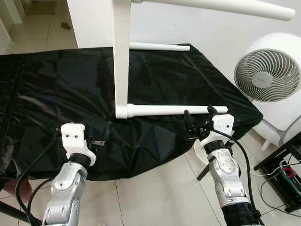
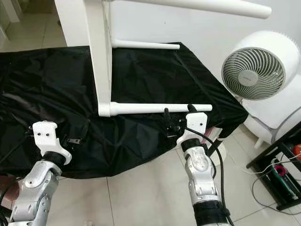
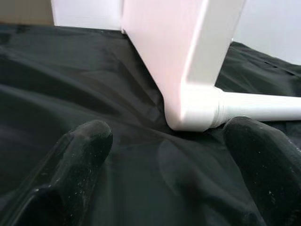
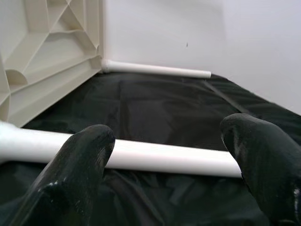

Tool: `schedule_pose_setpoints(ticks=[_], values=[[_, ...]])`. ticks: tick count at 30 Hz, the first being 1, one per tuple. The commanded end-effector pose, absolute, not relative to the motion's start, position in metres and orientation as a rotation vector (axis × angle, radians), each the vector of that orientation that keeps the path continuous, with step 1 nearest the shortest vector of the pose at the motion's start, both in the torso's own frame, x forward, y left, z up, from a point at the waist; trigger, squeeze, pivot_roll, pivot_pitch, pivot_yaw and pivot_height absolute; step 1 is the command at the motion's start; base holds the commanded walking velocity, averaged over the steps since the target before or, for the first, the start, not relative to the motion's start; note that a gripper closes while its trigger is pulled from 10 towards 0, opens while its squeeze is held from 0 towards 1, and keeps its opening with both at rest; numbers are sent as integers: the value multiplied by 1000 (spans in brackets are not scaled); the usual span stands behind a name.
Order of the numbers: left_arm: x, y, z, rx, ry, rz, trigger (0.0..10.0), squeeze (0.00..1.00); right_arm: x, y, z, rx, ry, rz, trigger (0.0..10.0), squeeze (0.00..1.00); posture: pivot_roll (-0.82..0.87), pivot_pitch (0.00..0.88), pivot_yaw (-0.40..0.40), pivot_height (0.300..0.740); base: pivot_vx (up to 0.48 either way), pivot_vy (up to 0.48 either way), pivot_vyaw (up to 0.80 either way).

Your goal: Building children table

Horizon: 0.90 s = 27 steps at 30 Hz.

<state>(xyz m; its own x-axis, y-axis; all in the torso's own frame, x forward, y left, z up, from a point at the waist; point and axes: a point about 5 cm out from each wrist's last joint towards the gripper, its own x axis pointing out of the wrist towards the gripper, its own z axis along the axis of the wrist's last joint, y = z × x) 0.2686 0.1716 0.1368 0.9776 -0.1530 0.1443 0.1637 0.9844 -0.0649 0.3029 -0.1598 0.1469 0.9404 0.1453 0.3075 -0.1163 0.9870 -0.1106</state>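
The white children's table stands on its edge on a black cloth [image 1: 56, 89], its top [image 1: 121, 56] upright. Three legs stick out sideways to the right: a near one [image 1: 178, 109] lying on the cloth, a far one [image 1: 160, 46] and a high one [image 1: 225, 5]. My right gripper [image 1: 200, 118] is open just in front of the near leg [image 4: 164, 157], close to its free end. My left gripper [image 1: 104, 134] hovers low over the cloth, open, short of the table's lower corner [image 3: 188, 94]. Nothing is held between either pair of fingers.
A white round fan [image 1: 268, 68] stands on the floor to the right of the cloth-covered surface. A black rack with cables [image 1: 287, 174] is at the far right. Beige floor tiles [image 1: 155, 197] lie below the cloth's front edge, and a white wall rises behind.
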Motion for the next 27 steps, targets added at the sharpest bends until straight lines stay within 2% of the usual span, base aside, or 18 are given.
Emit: schedule_pose_setpoints(ticks=[1,9,27], values=[[270,173,138,-90,-155,-176,10000,0,305,-163,147,-99,-325,134,10000,0,93,0,-42,740,0,0,0],[269,178,138,-69,-166,-138,10000,0,302,-165,140,-119,-311,148,10000,0,90,0,-36,740,0,0,0],[259,172,142,-105,-174,-125,10000,0,289,-165,142,-91,-320,129,10000,0,57,0,-25,740,0,0,0]])
